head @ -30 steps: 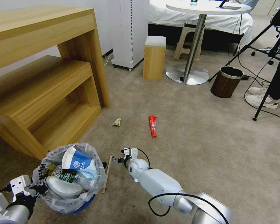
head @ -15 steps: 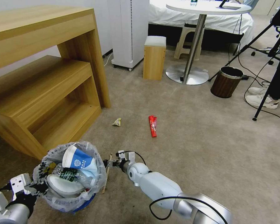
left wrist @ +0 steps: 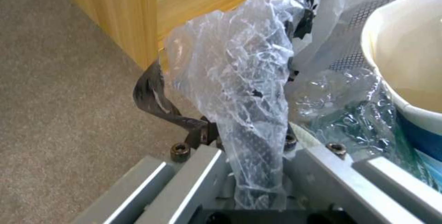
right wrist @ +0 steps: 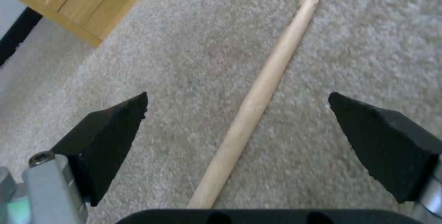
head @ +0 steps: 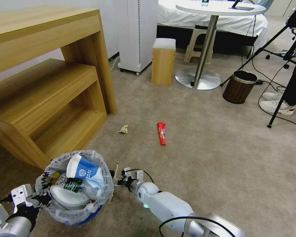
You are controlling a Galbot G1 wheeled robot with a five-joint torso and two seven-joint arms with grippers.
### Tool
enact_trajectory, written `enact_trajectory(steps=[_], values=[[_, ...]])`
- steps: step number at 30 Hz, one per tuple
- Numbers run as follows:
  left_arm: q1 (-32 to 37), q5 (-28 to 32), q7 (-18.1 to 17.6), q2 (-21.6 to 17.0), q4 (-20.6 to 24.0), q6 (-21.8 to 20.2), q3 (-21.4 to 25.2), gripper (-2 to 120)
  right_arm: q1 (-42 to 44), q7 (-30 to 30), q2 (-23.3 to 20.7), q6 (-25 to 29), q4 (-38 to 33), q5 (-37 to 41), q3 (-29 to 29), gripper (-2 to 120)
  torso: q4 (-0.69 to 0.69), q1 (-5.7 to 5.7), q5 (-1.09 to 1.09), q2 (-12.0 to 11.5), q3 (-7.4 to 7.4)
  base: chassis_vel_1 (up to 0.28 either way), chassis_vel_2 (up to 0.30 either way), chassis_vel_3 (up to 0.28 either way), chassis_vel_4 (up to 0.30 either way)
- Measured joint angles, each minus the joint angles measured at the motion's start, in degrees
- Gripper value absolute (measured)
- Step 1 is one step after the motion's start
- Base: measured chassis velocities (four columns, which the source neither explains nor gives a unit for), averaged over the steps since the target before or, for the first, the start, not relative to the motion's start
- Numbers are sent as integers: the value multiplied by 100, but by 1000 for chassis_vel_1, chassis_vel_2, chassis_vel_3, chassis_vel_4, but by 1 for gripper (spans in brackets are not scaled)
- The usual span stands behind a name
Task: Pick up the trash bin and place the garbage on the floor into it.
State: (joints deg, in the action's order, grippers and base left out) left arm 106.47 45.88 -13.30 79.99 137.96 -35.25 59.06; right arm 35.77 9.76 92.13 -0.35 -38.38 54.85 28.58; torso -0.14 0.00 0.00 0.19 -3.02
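The trash bin (head: 76,187) is held off the beige floor (head: 213,154) just in front of the wooden shelf unit (head: 46,89); it is small and round, with a dark mesh wall lined by a crinkled translucent bag that bears black print and a blue patch low on its side. A blue-and-white paper cup (head: 82,170), a green-labelled bottle (head: 72,186) and a white slipper (head: 67,198) are seen heaped inside it. The left claw (head: 36,199) is closed on the bin's rim and bag on the left side; in the left wrist view the plastic (left wrist: 244,89) is pinched between its fingers.

The wooden stick (head: 113,182) lies on the floor just beside the bin, pale, slender and chipped at its far end. The right claw (head: 119,181) is set low over it with its black fingers (right wrist: 108,137) spread wide, one on either side of the stick (right wrist: 258,96), not touching it.

Farther out from the shelf unit, a red packet (head: 161,133) and a small crumpled yellowish wrapper (head: 123,129) lie apart on the floor.
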Motion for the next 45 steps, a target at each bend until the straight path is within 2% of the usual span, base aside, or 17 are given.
enact_trajectory(steps=[6,13,31,45], values=[[29,-7,2,30,51,5,2,0,40,115,-1,91,91,-48,-1,100,0,0,0,0,0,0,0,0,0],[81,-24,8,74,144,24,9,0,78,595,0,372,194,-138,104,99,0,0,0,0,0,0,0,0,0],[224,-27,32,154,344,32,63,0,90,786,1,538,506,-305,134,98,0,0,0,0,0,0,0,0,0],[158,1,37,82,234,32,100,0,72,829,1,758,427,-330,163,98,0,0,0,0,0,0,0,0,0]])
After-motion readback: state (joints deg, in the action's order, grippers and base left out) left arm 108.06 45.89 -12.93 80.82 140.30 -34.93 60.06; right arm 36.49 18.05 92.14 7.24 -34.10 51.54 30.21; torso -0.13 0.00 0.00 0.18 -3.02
